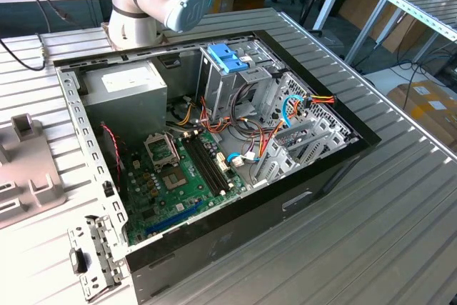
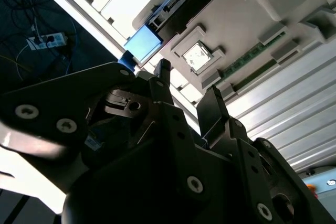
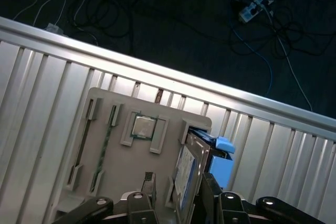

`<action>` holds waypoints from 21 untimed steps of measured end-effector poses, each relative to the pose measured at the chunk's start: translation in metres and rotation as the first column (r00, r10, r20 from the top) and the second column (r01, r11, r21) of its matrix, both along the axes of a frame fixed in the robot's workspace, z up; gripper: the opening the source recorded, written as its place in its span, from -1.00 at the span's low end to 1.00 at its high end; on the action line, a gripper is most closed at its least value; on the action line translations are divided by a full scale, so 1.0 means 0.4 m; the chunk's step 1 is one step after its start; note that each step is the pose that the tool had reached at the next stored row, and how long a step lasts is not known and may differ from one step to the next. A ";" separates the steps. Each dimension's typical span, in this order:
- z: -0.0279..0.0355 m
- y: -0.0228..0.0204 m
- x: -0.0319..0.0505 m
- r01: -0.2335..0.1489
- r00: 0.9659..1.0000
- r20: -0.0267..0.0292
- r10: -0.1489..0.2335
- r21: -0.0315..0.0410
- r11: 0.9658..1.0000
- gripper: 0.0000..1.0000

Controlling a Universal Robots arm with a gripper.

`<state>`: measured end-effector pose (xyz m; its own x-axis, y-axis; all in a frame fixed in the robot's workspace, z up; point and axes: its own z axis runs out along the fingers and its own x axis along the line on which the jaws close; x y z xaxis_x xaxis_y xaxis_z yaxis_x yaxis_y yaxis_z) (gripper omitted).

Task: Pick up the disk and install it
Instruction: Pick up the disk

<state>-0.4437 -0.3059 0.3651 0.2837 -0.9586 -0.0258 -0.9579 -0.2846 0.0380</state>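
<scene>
The disk (image 3: 190, 167) stands on edge in a slot of the grey parts tray (image 3: 100, 129). Its silver labelled face and blue rails with a blue tab show in the first wrist view. In the second wrist view the disk (image 2: 142, 43) is a blue-lit slab at the edge of the tray (image 2: 247, 19). My gripper (image 3: 178, 179) hangs above the tray, open, with both dark fingers still well above the disk. Neither finger touches it. The same gripper (image 2: 186, 82) has its fingers apart in the second wrist view.
An open computer case (image 1: 214, 155) lies on the ribbed metal table (image 1: 400, 205), with a pale blue latch (image 1: 227, 57) on its drive cage and a grey power supply (image 1: 127, 87). A processor (image 3: 143, 127) sits in the tray. Cables and a power strip (image 3: 254, 3) lie on the dark floor.
</scene>
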 end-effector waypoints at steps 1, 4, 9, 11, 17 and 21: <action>-0.001 0.000 -0.001 0.000 1.000 0.000 0.000 0.000 1.000 -0.04; -0.003 0.001 -0.004 0.000 1.000 0.000 0.000 0.000 1.000 -0.04; -0.007 0.001 -0.010 -0.001 1.000 0.000 0.001 0.000 1.000 -0.04; -0.008 0.002 -0.013 -0.001 1.000 0.000 0.001 0.000 1.000 -0.04; -0.015 0.013 -0.018 -0.002 1.000 0.000 0.002 0.000 1.000 -0.04; -0.020 0.023 -0.018 0.014 1.000 0.000 -0.014 0.000 1.000 -0.04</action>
<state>-0.4509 -0.2968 0.3573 0.2705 -0.9624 -0.0257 -0.9617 -0.2713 0.0379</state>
